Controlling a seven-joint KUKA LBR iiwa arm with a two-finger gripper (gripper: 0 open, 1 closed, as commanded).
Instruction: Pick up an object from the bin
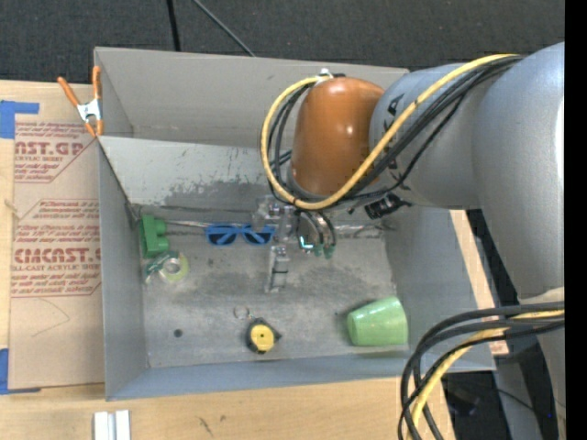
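My gripper [278, 262] hangs below the orange wrist cover, low over the middle of the bin floor. A pair of blue sunglasses [235, 236] lies just to its left, with the right end of the frame beside the gripper body. A small yellow round thing [261, 337] sits on the floor below the gripper, near the front wall. Nothing can be seen held in the gripper.
A light green cup [378, 323] lies on its side at the front right. At the left wall stand a green block [152, 235] and a clear tape roll [170, 269]. The arm and its cables cover the bin's right side.
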